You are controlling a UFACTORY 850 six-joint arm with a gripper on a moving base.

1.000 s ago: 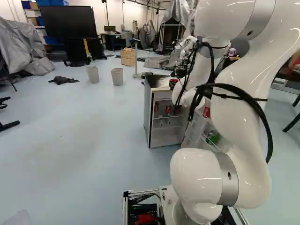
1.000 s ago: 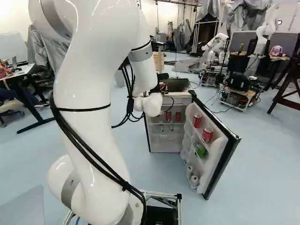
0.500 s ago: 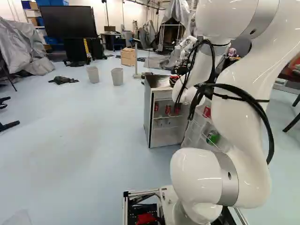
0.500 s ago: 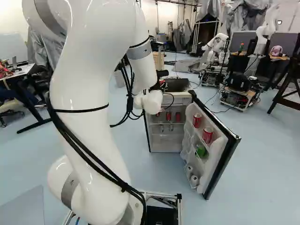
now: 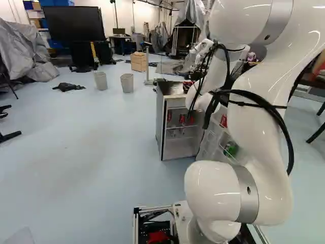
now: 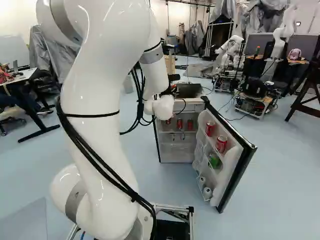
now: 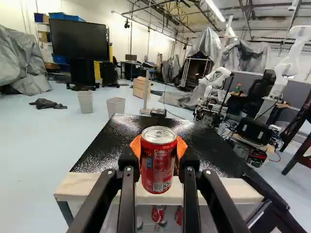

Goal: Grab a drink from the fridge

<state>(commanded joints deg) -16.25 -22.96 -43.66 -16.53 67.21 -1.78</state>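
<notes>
Above the front part of the small fridge, the black two-fingered gripper was clamped around a red aluminium drink can, its orange pads pressing from both sides. The can stood upright between the fingers, silver lid uppermost, in front of the fridge's speckled, glossy black top and its pale front edge; whether its base touched anything could not be told. The white arm reached forward to the fridge, at the left of the right base view, with black cables strapped along it.

The fridge door stood wide open. Red cans sat on a shelf inside, and lower down were some smaller items too indistinct to name. Two more red cans stood in the door's racks, with a green can below them and white round-ended items lower still.

Farther off, at the left base view's upper left, were two grey bins, a pale wooden crate and a big black screen. Another robot, white and jointed, stood beyond the fridge in the right base view.
</notes>
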